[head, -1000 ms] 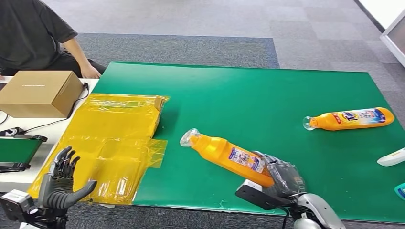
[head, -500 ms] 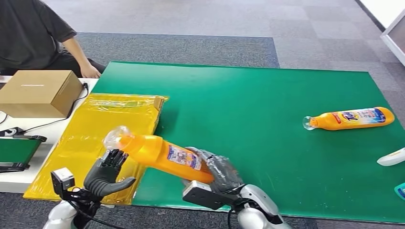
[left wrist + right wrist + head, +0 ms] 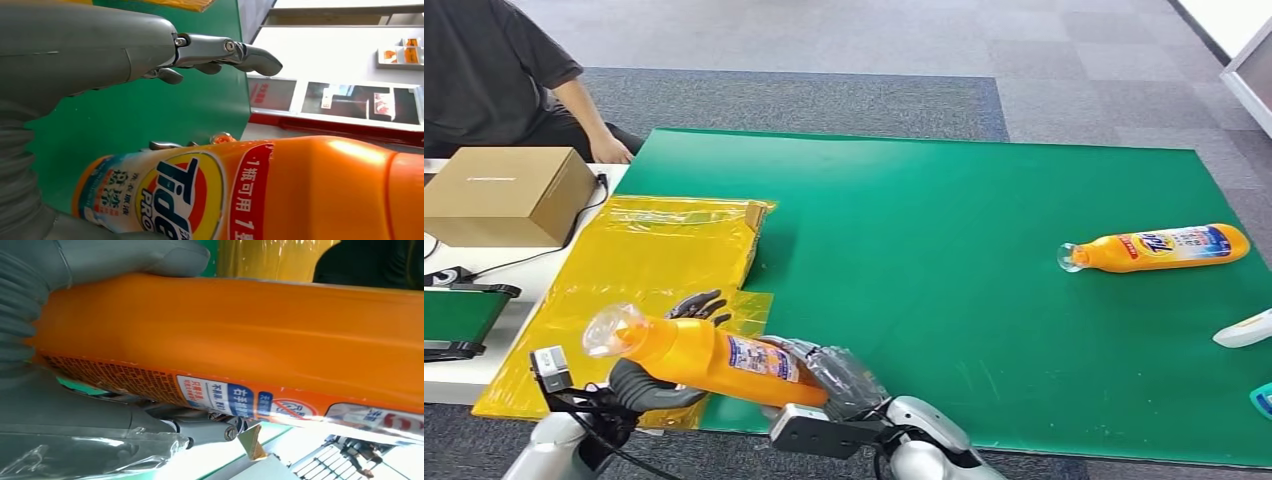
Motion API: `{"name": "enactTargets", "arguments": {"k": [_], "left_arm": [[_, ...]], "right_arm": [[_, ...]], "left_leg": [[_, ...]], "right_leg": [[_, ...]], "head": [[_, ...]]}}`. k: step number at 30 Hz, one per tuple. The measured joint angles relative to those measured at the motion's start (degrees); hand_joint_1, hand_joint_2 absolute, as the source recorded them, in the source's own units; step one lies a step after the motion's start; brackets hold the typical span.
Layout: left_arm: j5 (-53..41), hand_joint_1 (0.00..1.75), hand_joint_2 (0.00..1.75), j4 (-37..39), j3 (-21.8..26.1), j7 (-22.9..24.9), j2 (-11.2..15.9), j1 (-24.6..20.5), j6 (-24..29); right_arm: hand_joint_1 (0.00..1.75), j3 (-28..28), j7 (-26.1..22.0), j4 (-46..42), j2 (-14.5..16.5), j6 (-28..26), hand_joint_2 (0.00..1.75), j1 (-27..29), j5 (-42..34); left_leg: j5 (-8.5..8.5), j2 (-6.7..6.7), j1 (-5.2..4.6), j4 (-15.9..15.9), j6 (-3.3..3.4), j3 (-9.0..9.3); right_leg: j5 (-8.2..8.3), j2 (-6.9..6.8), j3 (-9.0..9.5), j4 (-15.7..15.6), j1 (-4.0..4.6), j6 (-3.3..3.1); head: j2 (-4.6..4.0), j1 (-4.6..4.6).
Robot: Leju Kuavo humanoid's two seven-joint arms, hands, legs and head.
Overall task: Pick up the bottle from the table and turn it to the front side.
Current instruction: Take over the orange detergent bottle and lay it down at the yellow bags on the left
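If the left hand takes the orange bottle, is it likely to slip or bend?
The orange bottle probably stays stiff: the right hand holds only its base, yet it juts out straight. Its glossy surface looks slippery. The left hand is cupped around the neck end, which may steady it.

- The bottle is orange plastic with a clear wrapped cap and a blue-and-white printed label.
- It is off the table, lying nearly level, cap end pointing left over the front edge of the yellow plastic sheet.
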Motion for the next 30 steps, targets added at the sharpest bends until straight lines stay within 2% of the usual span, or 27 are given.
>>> {"name": "enactTargets", "arguments": {"k": [4, 7, 12, 21, 22, 23, 24, 25, 26, 27, 28, 30], "left_arm": [[1.4, 0.25, 1.75, 0.8, -0.7, 0.1, 0.2, -0.6, -3.3], [2.5, 0.12, 1.75, 1.8, -1.7, 0.6, 0.1, -1.3, -5.1], [3.6, 0.12, 1.75, 2.8, -4.0, 0.5, -0.4, -2.6, -7.5], [3.8, 0.08, 1.75, 3.9, -4.5, -0.1, -0.4, -3.1, -8.3], [3.8, 0.29, 1.75, 3.9, -4.7, -0.4, -0.3, -3.2, -8.5], [3.8, 0.72, 1.75, 3.9, -4.8, -0.8, -0.3, -3.2, -8.8], [3.7, 1.15, 1.75, 3.9, -5.0, -1.1, -0.2, -3.2, -9.0], [3.7, 1.54, 1.75, 3.9, -5.2, -1.3, -0.1, -3.3, -9.1], [3.6, 1.75, 1.75, 3.9, -5.3, -1.4, -0.1, -3.3, -9.0], [3.6, 1.75, 1.75, 3.9, -5.4, -1.1, 0.0, -3.3, -8.6], [3.5, 1.75, 1.75, 3.9, -5.6, -0.5, 0.1, -3.3, -7.7], [2.6, 1.75, 1.75, 3.7, -5.8, 1.4, 0.1, -3.3, -4.2]], "right_arm": [[1.75, 1.8, -0.5, 3.8, 0.6, 0.5, 1.75, -2.2, 0.6], [1.75, 2.8, -0.7, 7.5, 1.5, 0.3, 1.75, -4.1, 0.7], [1.75, 4.1, -0.1, 11.5, 2.6, 0.2, 1.75, -5.3, 0.8], [1.75, 4.2, -0.1, 13.8, 3.1, 0.0, 1.75, -6.1, 0.7], [1.75, 4.2, -0.1, 14.1, 3.2, 0.0, 1.75, -6.2, 0.7], [1.74, 4.2, -0.1, 14.4, 3.3, -0.1, 1.75, -6.3, 0.8], [1.42, 4.3, -0.2, 14.7, 3.4, -0.2, 1.75, -6.5, 0.8], [0.98, 4.3, -0.2, 15.0, 3.5, -0.2, 1.75, -6.6, 0.8], [0.55, 4.3, -0.1, 15.4, 3.6, -0.3, 1.75, -6.7, 0.9], [0.12, 4.3, 0.0, 15.7, 3.8, -0.5, 1.75, -6.8, 0.9], [0.00, 4.3, 0.2, 16.0, 3.8, -0.9, 1.75, -6.9, 0.9], [0.00, 4.3, 0.9, 16.5, 3.9, -1.9, 1.75, -6.9, 1.1]], "left_leg": [[0.00, 0.01, 0.00, 0.0, 0.00, 0.00], [0.00, 0.01, 0.00, 0.0, 0.00, 0.00], [0.00, 0.01, 0.00, 0.0, 0.00, -0.04], [0.00, 0.01, 0.00, 0.0, -0.01, -0.06], [0.00, 0.01, 0.00, 0.0, -0.01, -0.06], [0.00, 0.01, 0.00, 0.0, -0.01, -0.06], [0.00, 0.01, 0.00, 0.0, -0.01, -0.06], [0.00, 0.01, 0.00, 0.0, -0.01, -0.06], [0.00, 0.02, 0.00, 0.0, -0.01, -0.06], [0.00, 0.02, 0.00, 0.0, -0.01, -0.06], [0.00, 0.02, 0.00, 0.0, 0.00, -0.06], [0.00, 0.02, 0.00, 0.0, 0.00, -0.07]], "right_leg": [[0.00, 0.00, -0.03, 0.0, 0.00, 0.00], [0.00, 0.00, -0.05, 0.0, 0.00, 0.00], [0.01, 0.00, -0.03, 0.0, 0.00, 0.00], [0.01, 0.00, -0.08, 0.0, 0.00, -0.01], [0.01, 0.00, -0.08, 0.0, 0.00, -0.01], [0.01, 0.00, -0.08, 0.0, 0.00, -0.01], [0.01, 0.00, -0.08, 0.0, 0.00, -0.01], [0.01, 0.00, -0.08, 0.0, 0.00, -0.01], [0.01, 0.00, -0.08, 0.0, 0.00, -0.01], [0.01, 0.00, -0.08, 0.0, 0.00, -0.01], [0.01, 0.00, -0.07, 0.0, 0.00, -0.01], [0.01, 0.00, -0.07, 0.0, -0.01, -0.01]], "head": [[-0.02, 0.02], [-0.01, 0.02], [0.00, 0.01], [-0.02, 0.01], [-0.02, 0.01], [-0.02, 0.01], [-0.02, 0.02], [-0.01, 0.01], [-0.01, 0.02], [-0.01, 0.02], [-0.01, 0.01], [-0.01, 0.01]]}}
